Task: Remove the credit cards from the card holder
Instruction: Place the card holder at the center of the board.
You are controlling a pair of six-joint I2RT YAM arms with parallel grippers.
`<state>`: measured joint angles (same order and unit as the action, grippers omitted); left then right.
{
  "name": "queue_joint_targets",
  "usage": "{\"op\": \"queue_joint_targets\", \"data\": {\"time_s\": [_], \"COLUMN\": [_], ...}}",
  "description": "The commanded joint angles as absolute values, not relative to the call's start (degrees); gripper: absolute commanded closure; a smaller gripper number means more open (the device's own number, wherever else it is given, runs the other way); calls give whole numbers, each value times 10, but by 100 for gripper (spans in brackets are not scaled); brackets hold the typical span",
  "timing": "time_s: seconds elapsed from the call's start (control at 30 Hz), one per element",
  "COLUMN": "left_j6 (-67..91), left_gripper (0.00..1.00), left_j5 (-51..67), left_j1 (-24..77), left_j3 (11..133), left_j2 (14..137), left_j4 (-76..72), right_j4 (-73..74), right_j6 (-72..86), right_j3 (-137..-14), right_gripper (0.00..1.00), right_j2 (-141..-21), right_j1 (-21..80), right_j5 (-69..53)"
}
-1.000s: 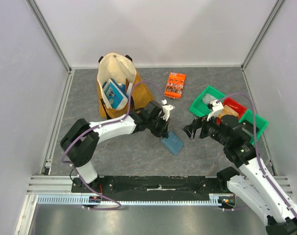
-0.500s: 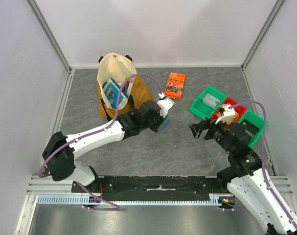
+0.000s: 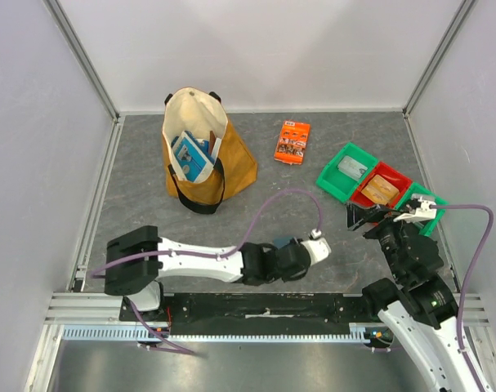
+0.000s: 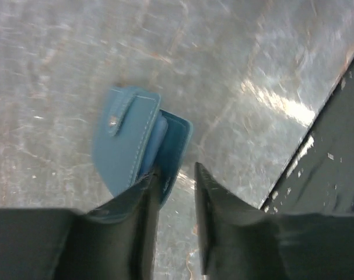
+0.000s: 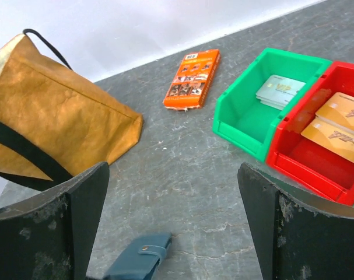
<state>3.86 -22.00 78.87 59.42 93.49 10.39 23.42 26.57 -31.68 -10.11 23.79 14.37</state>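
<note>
Two grippers are pictured over a grey table [image 3: 149,204], one low and one waiting. The left gripper [image 4: 175,169] is held just above the holder [image 4: 130,140], which lies shut with its tab fastened at about 6 o'clock on the table, close to the near edge. The jaws are parted by a narrow gap through which bare table is seen. One finger [image 4: 124,233] overlaps the holder's edge, so contact there cannot be ruled out, but nothing is clasped between the two. The holder is judged to be let go at this spot so that it is kept out of the sorting area.

The right gripper [image 5: 172,169] is spread wide and empty at about 4 o'clock. It is pointed across the table, presumably to be kept clear of the left arm's reach.

The cards [image 5: 339,125] are found well apart from the holder. The tan-orange ones are laid in the red bin [image 5: 305,175] and the greyish ones in the green bin [image 5: 238,140], both at about 3 o'clock. With the cards apparently sorted by colour but the holder still closed, the task is judged not yet done.

A brown bag [image 5: 60,116] at 10 o'clock and an orange packet [image 5: 191,79] at 12 o'clock are seen far from the work.
</note>
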Motion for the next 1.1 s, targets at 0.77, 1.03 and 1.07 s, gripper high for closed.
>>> {"op": "queue_joint_targets", "data": {"time_s": [0.77, 1.03, 1.07], "left_j6": [408, 433, 436], "left_gripper": [28, 31, 31], "left_j5": [-103, -66, -67], "left_j1": [619, 592, 593], "left_j3": [491, 490, 490], "left_j2": [811, 875, 884], "left_j4": [114, 56, 55], "right_j4": [203, 146, 140], "right_j6": [316, 344, 346], "right_j3": [-300, -281, -279], "right_gripper": [16, 32, 33], "right_j2": [-426, -509, -518], "right_j1": [243, 266, 271], "right_j5": [-77, -91, -91]}}
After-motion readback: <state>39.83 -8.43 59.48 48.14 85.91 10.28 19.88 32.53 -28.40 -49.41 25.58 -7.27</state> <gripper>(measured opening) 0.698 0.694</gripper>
